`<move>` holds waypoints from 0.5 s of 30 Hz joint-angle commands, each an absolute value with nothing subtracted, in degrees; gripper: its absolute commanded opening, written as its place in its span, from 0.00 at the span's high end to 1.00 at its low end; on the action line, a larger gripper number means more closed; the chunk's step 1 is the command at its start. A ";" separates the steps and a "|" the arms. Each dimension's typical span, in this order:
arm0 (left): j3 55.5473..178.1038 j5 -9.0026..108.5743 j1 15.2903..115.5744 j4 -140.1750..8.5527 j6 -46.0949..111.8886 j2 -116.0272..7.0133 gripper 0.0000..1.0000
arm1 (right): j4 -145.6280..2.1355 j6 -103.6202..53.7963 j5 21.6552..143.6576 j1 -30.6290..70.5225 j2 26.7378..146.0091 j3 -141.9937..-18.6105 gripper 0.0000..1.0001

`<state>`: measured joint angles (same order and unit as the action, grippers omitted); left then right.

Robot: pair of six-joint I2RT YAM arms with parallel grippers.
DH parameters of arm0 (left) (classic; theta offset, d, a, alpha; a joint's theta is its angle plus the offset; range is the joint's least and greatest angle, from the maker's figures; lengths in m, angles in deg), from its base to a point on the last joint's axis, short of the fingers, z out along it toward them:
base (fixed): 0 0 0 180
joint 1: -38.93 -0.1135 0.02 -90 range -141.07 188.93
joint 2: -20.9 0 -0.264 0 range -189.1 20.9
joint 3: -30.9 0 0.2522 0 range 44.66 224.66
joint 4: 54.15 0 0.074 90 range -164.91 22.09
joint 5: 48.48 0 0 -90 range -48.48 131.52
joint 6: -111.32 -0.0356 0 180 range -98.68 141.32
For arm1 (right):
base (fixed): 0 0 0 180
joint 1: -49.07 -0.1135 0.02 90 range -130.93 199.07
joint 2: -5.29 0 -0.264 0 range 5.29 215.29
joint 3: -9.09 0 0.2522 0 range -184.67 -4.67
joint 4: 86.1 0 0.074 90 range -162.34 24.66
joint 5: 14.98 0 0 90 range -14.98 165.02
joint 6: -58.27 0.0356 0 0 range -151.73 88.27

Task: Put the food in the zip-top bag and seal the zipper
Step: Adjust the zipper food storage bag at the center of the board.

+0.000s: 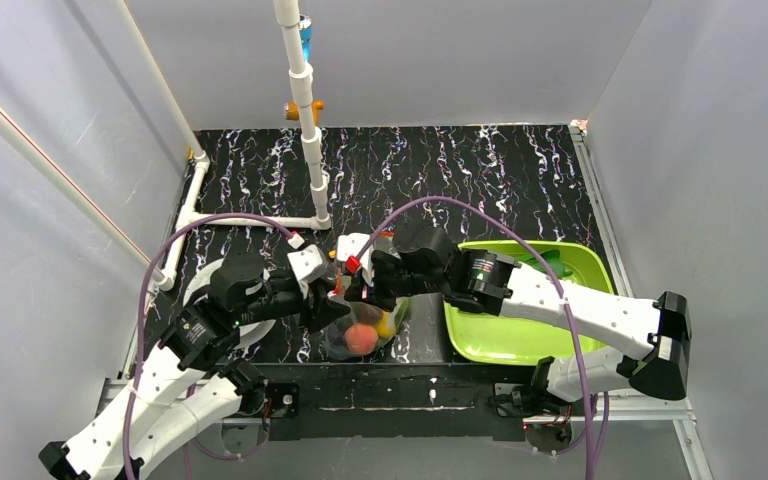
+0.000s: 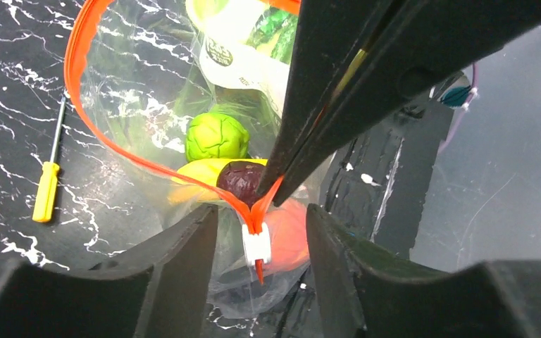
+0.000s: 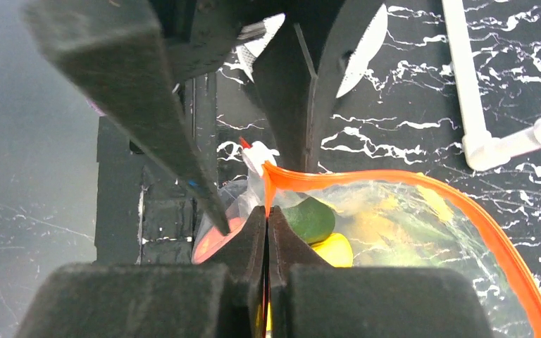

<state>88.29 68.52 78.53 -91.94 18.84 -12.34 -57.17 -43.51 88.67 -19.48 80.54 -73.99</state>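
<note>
Sealing done?
— No. food (image 2: 216, 136) sits inside zip-top bag (image 2: 134, 91), zipper (image 2: 77, 63) gaping; right gripper (image 3: 266, 218) pinching its end, left gripper (image 2: 262, 211) spread around slider (image 2: 256, 243)

No writing can be read; the one printed label is too blurred.
In the left wrist view a white label (image 2: 243, 67) lies against the clear wall of the zip-top bag (image 2: 134, 91), toward its far right. It bears a small round dark emblem (image 2: 218, 51) with pale lettering too blurred to make out. From above, tiny coloured marks on the right arm's dark wrist housing (image 1: 480, 270) are too small to read.
</note>
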 commanded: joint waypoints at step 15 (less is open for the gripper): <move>64.59 49.45 78.63 -59.09 43.63 15.34 0.27 | -66.59 -22.79 87.08 -11.27 74.74 -70.60 0.99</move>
<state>68.31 53.76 78.53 -72.36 40.77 14.03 -61.97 -27.75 85.88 -12.54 75.11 -68.94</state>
